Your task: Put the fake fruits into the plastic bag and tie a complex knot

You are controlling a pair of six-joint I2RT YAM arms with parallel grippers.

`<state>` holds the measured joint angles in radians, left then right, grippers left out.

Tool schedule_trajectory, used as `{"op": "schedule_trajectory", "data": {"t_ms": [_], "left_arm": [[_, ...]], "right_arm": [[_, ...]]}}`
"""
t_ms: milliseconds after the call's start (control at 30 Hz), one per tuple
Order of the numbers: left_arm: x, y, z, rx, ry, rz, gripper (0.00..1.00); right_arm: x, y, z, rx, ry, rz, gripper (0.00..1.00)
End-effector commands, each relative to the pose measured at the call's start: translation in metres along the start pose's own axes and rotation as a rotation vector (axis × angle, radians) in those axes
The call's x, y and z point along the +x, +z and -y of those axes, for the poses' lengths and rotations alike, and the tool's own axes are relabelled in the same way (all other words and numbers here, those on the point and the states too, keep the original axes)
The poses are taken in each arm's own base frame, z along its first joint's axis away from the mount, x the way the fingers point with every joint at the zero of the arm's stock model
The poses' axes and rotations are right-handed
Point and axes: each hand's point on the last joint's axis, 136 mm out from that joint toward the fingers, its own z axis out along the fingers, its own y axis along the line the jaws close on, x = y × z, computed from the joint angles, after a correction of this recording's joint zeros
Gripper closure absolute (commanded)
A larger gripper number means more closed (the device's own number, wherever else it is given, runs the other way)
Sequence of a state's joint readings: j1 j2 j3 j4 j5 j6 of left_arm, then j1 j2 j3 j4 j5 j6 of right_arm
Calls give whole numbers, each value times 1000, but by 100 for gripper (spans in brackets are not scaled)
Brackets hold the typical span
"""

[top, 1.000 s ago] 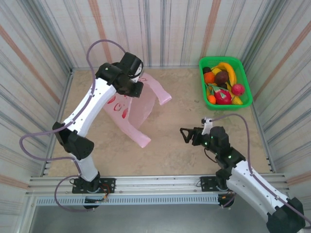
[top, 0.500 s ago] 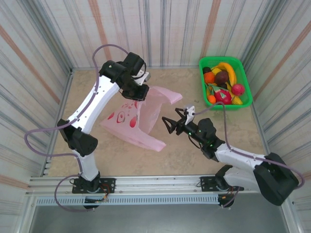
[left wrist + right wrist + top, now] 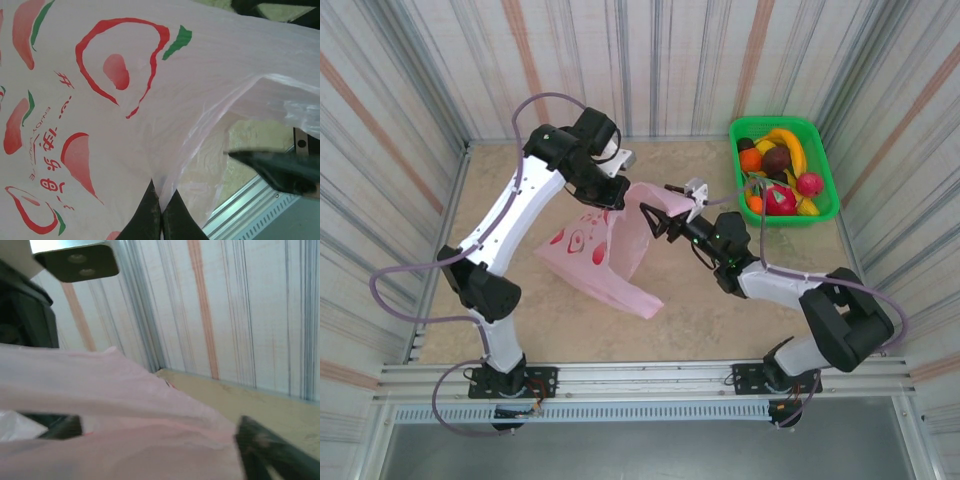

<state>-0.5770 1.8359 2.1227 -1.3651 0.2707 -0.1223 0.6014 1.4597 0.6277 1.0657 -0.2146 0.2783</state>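
Pinching plastic bag point(image 3: 592, 248) film between pressed-together left fingers point(image 3: 150, 215), holding one edge up off tabletop point(image 3: 700, 300). Straddling bag rim with right fingers point(image 3: 265, 450) spread, not closed. Opening stage, by judgement: fake fruits point(image 3: 778, 178) all in green basket point(image 3: 767, 123), well apart; filling, knot yet to do.

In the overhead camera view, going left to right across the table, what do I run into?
plastic bag → right gripper, open at the bag's right edge → green basket holding the fake fruits.
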Motion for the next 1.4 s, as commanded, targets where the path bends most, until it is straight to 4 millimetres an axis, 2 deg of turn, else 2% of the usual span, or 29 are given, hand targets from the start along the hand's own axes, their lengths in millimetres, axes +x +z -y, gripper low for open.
{"op": "schedule_trajectory", "data": {"t_ms": [0,100,167,200,233,333,400,500,567,733,1000,1100,1233,1367], "left_arm": [[5,-22,9,27,64,28,100],[3,-27,5,20,52,45,99],[0,-31,5,21,51,70,78],[-1,-34,6,25,52,85,63],[-2,-37,8,30,52,103,55],[-5,-49,13,50,43,169,37],[-4,-60,19,74,29,222,31],[5,-69,25,116,-16,296,27],[13,-67,24,133,-60,337,25],[32,-35,38,191,-90,369,21],[38,19,66,173,-70,272,17],[37,34,66,66,-45,278,17],[33,46,47,-108,-37,294,18],[34,56,36,-166,-37,279,21]], "right_arm": [[-10,9,3,5,5,9,56],[-6,11,9,81,16,-68,100],[-4,9,12,150,-6,-128,100],[-4,7,12,172,-24,-142,100],[-5,5,13,198,-25,-146,100],[-3,-2,20,262,21,-167,100],[-1,-4,21,280,49,-182,100],[-3,-6,17,304,57,-202,100],[-6,-8,16,313,59,-209,100],[-6,-11,12,321,73,-222,100],[-11,-11,3,315,76,-215,100],[-11,-12,1,319,76,-220,100],[-13,-12,-2,314,86,-218,100],[-14,-13,-3,308,96,-220,100]]}}
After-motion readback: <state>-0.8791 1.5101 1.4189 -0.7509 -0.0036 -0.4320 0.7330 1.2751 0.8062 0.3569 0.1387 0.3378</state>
